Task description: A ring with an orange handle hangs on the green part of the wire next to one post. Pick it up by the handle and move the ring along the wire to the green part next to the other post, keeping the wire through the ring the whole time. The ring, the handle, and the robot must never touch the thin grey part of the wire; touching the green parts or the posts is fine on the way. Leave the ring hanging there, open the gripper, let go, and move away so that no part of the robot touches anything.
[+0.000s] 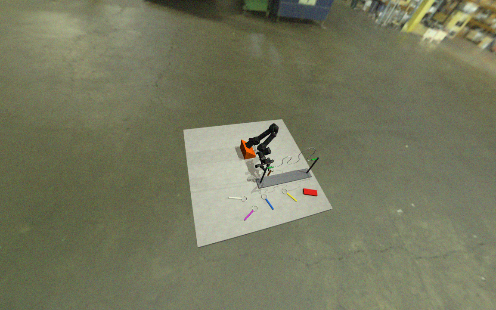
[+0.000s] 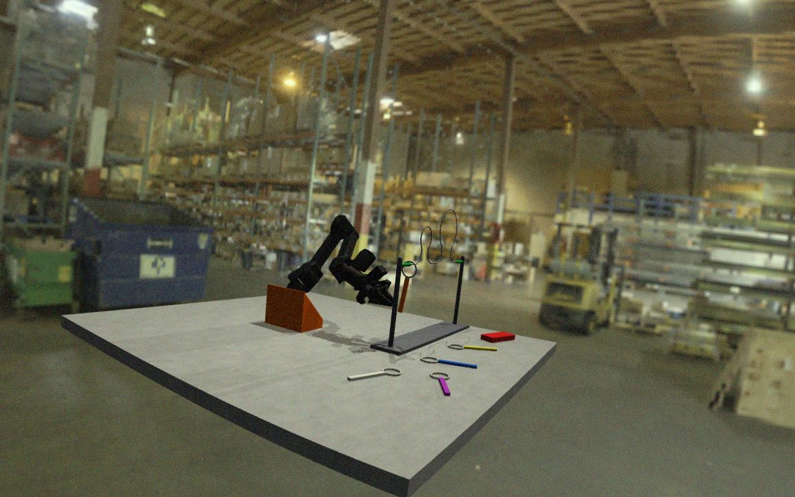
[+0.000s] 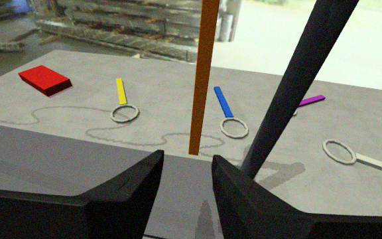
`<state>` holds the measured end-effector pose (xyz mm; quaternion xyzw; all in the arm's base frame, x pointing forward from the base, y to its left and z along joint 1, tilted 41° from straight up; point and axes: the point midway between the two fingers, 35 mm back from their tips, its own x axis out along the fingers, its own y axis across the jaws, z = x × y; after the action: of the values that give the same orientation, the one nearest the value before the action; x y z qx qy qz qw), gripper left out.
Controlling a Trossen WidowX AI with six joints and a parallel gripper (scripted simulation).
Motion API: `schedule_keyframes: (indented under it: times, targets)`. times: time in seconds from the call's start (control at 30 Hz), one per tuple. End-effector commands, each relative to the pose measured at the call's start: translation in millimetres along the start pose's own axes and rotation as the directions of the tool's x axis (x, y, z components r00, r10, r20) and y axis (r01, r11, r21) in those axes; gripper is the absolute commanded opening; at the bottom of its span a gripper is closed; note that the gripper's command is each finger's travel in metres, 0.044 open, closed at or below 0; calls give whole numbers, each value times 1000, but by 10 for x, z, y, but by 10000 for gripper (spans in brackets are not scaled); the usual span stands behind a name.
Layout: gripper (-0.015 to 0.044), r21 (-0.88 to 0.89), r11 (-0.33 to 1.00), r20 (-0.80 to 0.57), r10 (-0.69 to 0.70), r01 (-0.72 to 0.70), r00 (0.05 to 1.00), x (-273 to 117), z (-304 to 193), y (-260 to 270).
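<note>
The ring hangs around the green wire part beside the near post. Its orange handle points down, slightly tilted. My gripper is partly open, with nothing between its fingers. In the wrist view the handle's lower end stands just beyond the gap between the fingertips. In the exterior view the fingertips are partly hidden by the near post. The thin grey wire loops up toward the other green part at the far post.
Both posts stand on a dark base strip. Loose rings with a yellow handle, a blue handle, a purple handle and a white handle lie on the table, with a red block. An orange wedge stands under the arm.
</note>
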<state>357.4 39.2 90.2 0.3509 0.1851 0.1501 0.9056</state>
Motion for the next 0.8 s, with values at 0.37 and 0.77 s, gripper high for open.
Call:
schedule_keyframes:
  times: [0.37, 0.77]
  targets:
    - [160, 4, 1000, -10, -3, 3, 1000, -308, -50, -13]
    - [160, 4, 1000, -10, -3, 3, 1000, -308, -50, -13]
